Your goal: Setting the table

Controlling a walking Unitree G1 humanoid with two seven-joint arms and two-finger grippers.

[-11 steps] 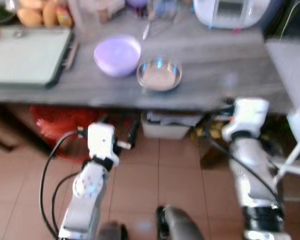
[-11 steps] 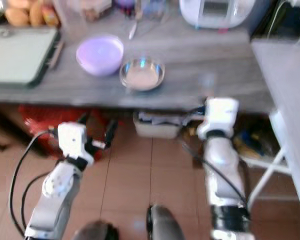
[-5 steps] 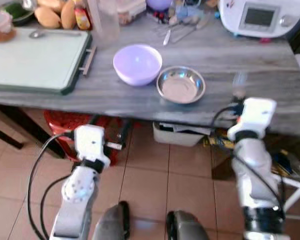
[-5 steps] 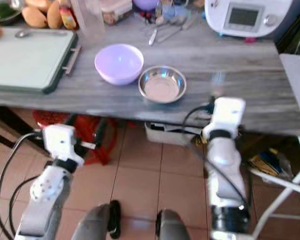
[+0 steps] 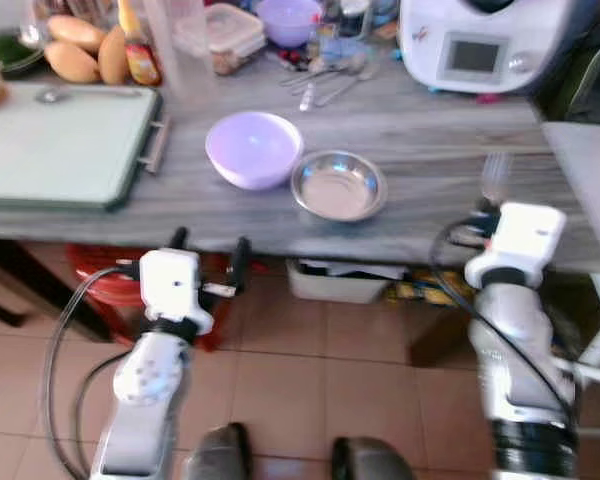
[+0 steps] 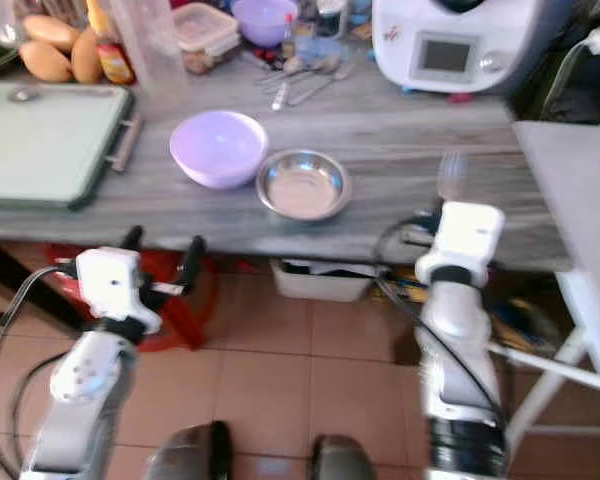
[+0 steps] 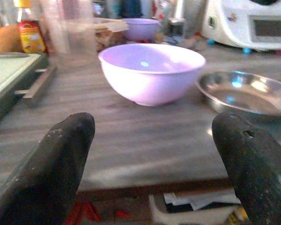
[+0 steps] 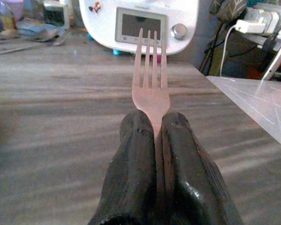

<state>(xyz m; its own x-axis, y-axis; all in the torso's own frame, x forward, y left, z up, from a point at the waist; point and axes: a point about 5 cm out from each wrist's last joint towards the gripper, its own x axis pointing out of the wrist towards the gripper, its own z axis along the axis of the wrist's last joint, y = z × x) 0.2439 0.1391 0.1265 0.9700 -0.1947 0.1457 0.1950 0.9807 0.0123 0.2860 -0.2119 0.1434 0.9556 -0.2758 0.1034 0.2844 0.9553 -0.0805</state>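
On the grey wooden counter (image 5: 430,130) stands a lilac bowl (image 5: 253,148), with a shallow steel bowl (image 5: 338,185) touching or nearly touching its right side. My left gripper (image 5: 210,252) is open at the counter's front edge, a little above the top and empty. In the left wrist view the lilac bowl (image 7: 152,70) sits between and beyond the two fingers (image 7: 51,168). My right gripper (image 8: 155,126) is shut on a metal fork (image 8: 151,70). The fork (image 5: 493,177) points forward over the counter's right end, tines away from me.
At the counter's left lies a green cutting board (image 5: 60,140) with a spoon on it. At the back are a white kitchen appliance (image 5: 475,40), loose cutlery (image 5: 325,75), a second purple bowl (image 5: 288,18), a lidded box, a tumbler and mangoes. A white table (image 5: 585,170) adjoins on the right. A red stool (image 5: 95,265) stands underneath.
The whole picture has shifted with the camera and is sharper than a second ago. Both arms have moved, the left open, the right holding the fork.
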